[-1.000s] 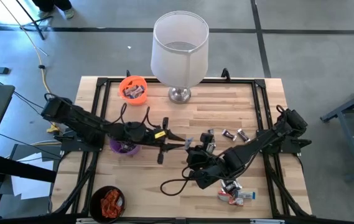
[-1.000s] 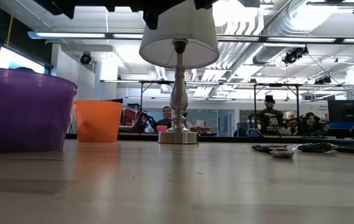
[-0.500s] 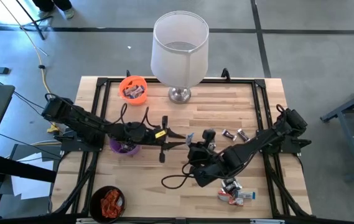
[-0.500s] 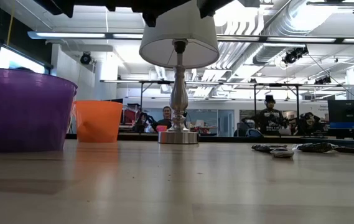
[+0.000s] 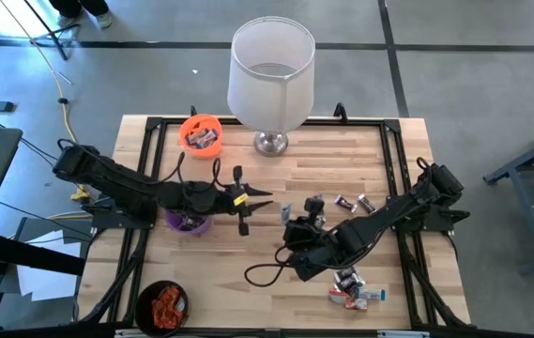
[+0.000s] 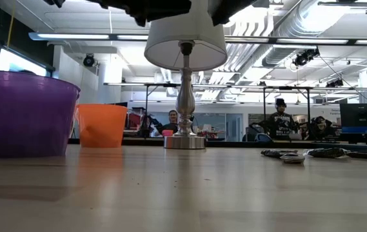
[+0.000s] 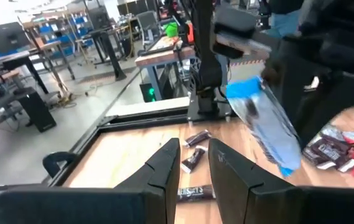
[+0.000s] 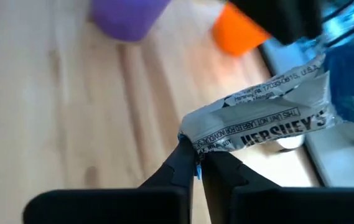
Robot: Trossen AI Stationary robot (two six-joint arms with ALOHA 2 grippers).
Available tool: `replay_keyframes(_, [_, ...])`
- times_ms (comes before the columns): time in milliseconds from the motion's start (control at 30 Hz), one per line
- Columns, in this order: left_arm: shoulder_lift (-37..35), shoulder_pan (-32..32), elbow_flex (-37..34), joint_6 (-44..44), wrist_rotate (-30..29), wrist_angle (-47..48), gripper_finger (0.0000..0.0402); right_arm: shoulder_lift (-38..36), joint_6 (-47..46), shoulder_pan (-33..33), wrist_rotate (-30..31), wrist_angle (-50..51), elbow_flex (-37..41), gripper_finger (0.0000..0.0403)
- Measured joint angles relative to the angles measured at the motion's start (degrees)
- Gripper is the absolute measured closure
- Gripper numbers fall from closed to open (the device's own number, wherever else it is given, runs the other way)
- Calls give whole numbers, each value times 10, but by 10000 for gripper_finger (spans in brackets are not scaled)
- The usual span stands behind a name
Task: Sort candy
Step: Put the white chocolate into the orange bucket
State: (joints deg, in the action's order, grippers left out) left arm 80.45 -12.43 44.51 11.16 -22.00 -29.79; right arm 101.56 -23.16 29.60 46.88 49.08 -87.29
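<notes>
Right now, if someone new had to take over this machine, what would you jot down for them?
Left gripper: open, empty, beside the purple cup.
Right gripper: shut on a silver candy, held above the table in front of the left gripper.
Done: silver candy in the orange cup, red candy in the black cup. The purple cup holds wrapped candy.
To do: the held silver candy, the brown pieces mid-table, the small pile by the right arm.
</notes>
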Motion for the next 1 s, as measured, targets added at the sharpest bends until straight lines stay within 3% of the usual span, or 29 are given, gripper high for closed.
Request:
replay_keyframes(600, [-11, -33, 0, -5, 1, 44, 327, 0, -54, 0, -156, -1, 0, 375])
replay_keyframes(1000, [-11, -45, 0, -9, 1, 47, 327, 0, -54, 0, -159, -3, 0, 375])
